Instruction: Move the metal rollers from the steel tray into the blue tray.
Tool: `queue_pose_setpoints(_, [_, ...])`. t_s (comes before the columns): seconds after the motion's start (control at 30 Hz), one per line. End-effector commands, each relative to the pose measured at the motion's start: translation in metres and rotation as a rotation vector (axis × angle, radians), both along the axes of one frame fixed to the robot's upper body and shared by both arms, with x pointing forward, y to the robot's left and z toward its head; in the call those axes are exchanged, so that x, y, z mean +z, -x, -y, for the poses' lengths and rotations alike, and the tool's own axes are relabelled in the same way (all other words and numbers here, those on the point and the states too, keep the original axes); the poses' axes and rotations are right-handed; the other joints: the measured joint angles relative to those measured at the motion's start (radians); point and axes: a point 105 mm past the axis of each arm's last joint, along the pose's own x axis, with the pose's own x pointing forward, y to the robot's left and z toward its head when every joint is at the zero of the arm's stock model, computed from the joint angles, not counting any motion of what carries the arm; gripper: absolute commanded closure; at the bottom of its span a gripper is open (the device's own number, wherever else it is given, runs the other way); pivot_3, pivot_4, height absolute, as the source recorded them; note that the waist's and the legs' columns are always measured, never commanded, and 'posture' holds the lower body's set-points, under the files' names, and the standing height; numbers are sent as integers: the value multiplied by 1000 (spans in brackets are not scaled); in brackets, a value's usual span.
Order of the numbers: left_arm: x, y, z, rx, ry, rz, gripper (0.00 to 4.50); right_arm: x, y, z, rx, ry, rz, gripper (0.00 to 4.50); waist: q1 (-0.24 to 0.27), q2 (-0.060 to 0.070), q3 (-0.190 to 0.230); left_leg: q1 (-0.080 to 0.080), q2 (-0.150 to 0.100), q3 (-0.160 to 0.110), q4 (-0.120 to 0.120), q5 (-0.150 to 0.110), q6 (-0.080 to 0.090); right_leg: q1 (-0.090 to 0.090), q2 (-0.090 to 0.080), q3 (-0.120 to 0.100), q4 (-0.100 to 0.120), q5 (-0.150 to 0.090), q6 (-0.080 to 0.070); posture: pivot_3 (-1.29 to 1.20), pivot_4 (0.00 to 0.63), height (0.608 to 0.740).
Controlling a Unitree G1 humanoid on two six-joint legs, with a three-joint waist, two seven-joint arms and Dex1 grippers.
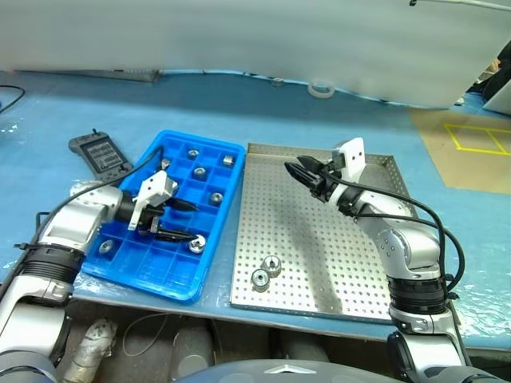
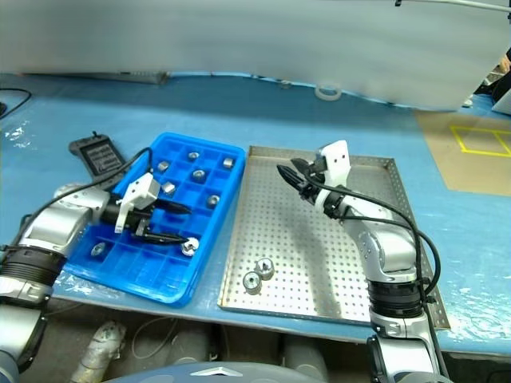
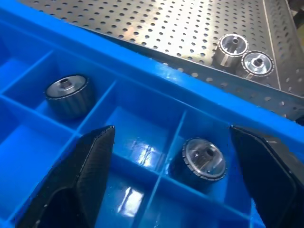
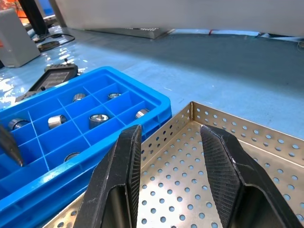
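Two metal rollers point(image 1: 266, 271) on steel tray point(image 1: 319, 239) — grey controller point(image 1: 99, 152) beside blue tray point(image 1: 172, 211).

Silver jointed arms with black cables, white wrist blocks, each pincer point(image 1: 172, 220) point(image 1: 297, 171) with two black fingers

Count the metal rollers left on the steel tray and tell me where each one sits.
2. Both metal rollers lie side by side near the steel tray's near edge, on the side toward the blue tray: one slightly farther back, the other just in front. None seem hidden.
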Motion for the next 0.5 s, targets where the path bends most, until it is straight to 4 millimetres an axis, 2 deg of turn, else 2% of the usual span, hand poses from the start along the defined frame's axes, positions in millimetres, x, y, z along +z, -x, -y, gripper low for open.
queue_pose_setpoints(0.03, [-4,9,17,-86,1,9,413,14,7,-1,2,-1,56,2461,1,0,0,0,0,0,0,0,0,0,0,0,0,0,0,-211,150,740])
queue_pose_setpoints(0.2, [-16,10,25,-106,-1,-18,413,12,9,3,-17,9,51,2461,-2,1,-1,1,0,1,1,0,0,0,0,1,0,0,0,-229,150,740])
queue_pose_setpoints(0.37, [-19,4,33,-97,16,-19,413,12,11,3,-24,10,48,2461,2,7,-5,3,-2,2,1,-1,2,2,-2,3,0,0,-1,-242,150,740])
queue_pose_setpoints(0.5, [-16,2,26,-85,11,-14,413,10,13,5,-26,18,42,2461,2,8,-5,3,-3,3,5,-3,5,4,-2,7,-1,0,-1,-243,150,740])
